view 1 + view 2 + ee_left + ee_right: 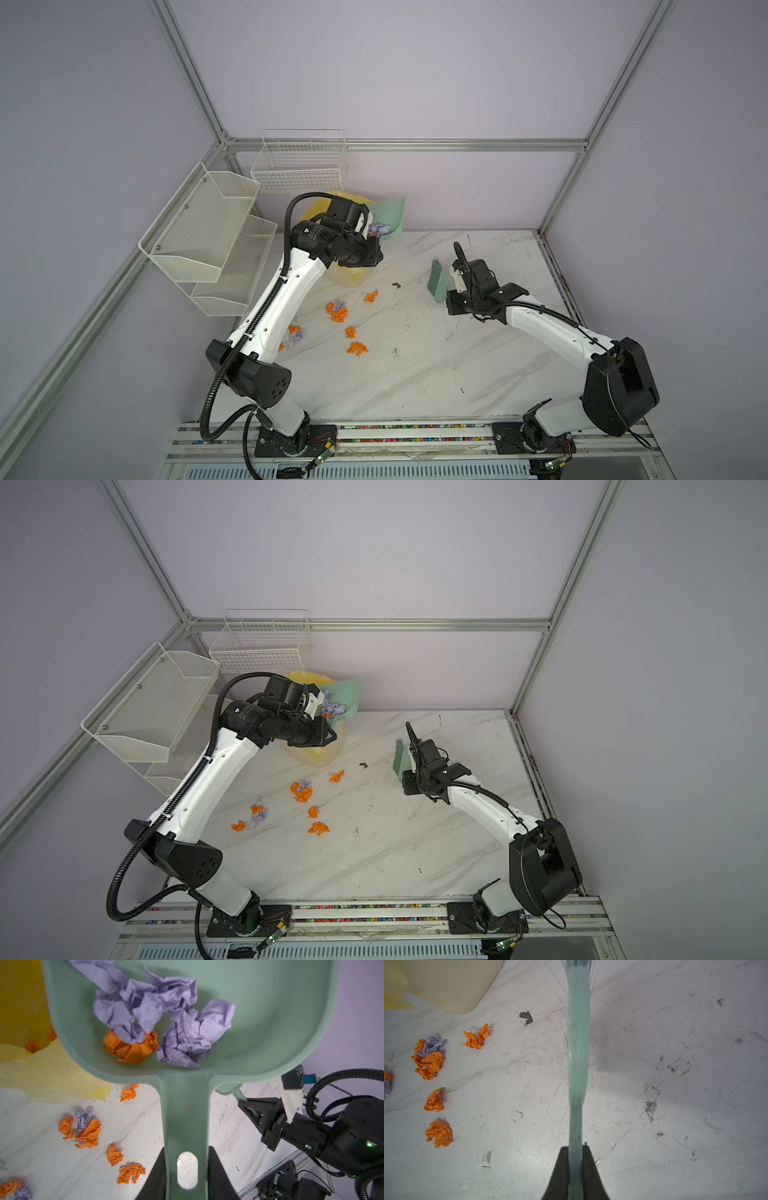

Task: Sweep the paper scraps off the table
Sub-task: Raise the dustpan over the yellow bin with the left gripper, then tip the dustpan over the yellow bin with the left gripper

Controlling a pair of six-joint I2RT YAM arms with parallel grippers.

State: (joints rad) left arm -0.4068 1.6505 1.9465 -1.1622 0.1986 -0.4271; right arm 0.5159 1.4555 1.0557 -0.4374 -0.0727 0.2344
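Observation:
My left gripper [187, 1148] is shut on the handle of a mint-green dustpan [270, 1022], raised and tilted over a yellow-lined bin [345, 276]. Lilac and orange paper scraps [166, 1022] lie in the pan. Several more paper scraps [337, 311] are scattered on the table [415, 374] left of centre, and they show in both top views, with one orange cluster [301, 792] nearest the bin. Away from them to the right, my right gripper [575, 1147] is shut on the handle of a green brush [437, 282], held just above the table.
White mesh shelves [208, 241] hang on the left wall, and a wire basket [299, 166] hangs behind the bin. A dark speck of debris [526, 1017] lies between the scraps and the brush. Two orange scraps [33, 1046] rest inside the bin liner.

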